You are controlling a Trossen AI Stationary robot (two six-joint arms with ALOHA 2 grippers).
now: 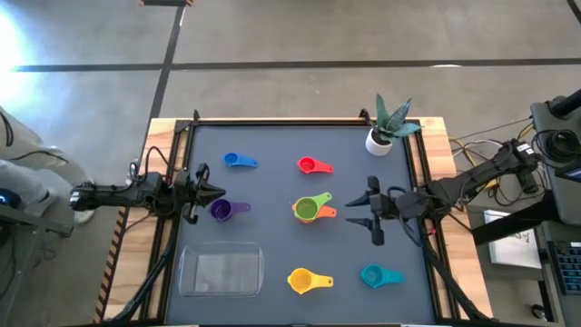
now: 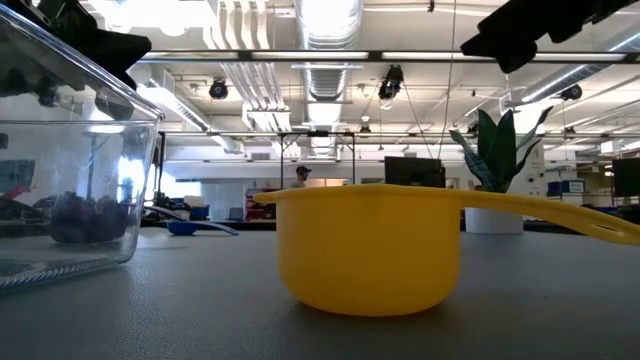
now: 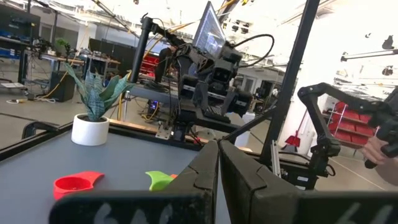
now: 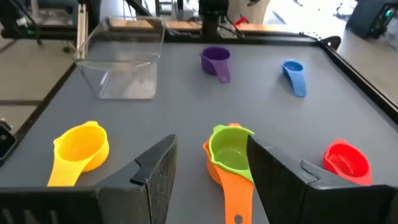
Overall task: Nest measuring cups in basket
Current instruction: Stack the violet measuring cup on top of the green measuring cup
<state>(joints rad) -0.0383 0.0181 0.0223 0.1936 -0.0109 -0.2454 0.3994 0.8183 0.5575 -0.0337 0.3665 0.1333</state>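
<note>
High view: spread right gripper (image 1: 370, 210) just beside green cup (image 1: 309, 208) nested in orange cup (image 1: 324, 212).

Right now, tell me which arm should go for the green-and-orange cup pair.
Right. The right gripper is open and faces the green cup nested in the orange cup, framed between its fingers. The left gripper is shut, beside the purple cup, farther off.

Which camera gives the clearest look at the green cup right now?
The right wrist view: the green cup sits nested in the orange cup, between the open right gripper fingers. High view shows it small; left wrist only an edge; low view hides it.
</note>
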